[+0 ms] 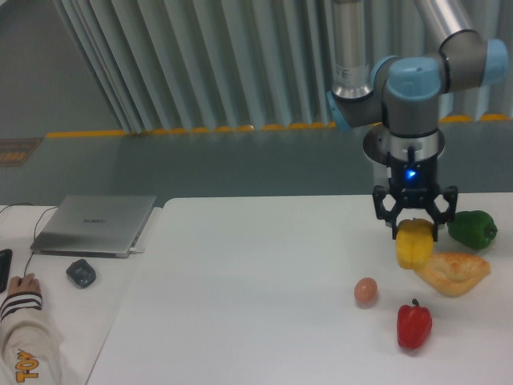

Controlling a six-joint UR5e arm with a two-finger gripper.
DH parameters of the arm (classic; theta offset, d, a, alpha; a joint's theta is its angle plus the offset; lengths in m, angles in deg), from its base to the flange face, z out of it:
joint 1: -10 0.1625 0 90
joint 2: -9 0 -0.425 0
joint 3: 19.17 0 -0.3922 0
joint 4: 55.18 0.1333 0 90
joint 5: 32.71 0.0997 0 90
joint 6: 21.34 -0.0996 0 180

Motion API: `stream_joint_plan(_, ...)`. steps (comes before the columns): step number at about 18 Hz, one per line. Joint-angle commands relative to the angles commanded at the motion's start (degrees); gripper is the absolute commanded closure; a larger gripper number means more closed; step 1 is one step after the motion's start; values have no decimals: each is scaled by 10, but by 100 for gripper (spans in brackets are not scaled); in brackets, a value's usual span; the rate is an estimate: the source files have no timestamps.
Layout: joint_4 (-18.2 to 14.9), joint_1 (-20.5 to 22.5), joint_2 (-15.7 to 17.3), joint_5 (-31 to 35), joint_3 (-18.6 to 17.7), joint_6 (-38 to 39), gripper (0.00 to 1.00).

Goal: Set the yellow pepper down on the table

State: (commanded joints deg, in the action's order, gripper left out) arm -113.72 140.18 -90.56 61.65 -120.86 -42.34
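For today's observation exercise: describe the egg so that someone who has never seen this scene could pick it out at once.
Start at the large white table and look toward its right side, where the food lies. The egg sits alone on the bare surface, left of the flatbread and up-left of the red pepper. It is the smallest item there, a smooth, pale brown oval with no stem.

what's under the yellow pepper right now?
The yellow pepper hangs in the hand, off the table. Below it in view is bare white tabletop, with the flatbread just to its right; the pepper overlaps the bread's near edge, hiding that bit.
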Motion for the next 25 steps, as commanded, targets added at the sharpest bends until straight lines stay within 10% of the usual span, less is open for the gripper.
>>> stream_joint_plan(10, 3, -27, -42, 42, 10, -4, 41)
stream_joint_plan(15, 4, -27, -42, 43, 11, -4, 1)
stream_joint_plan(25, -5, -21, -29, 48, 67, -69, 0)
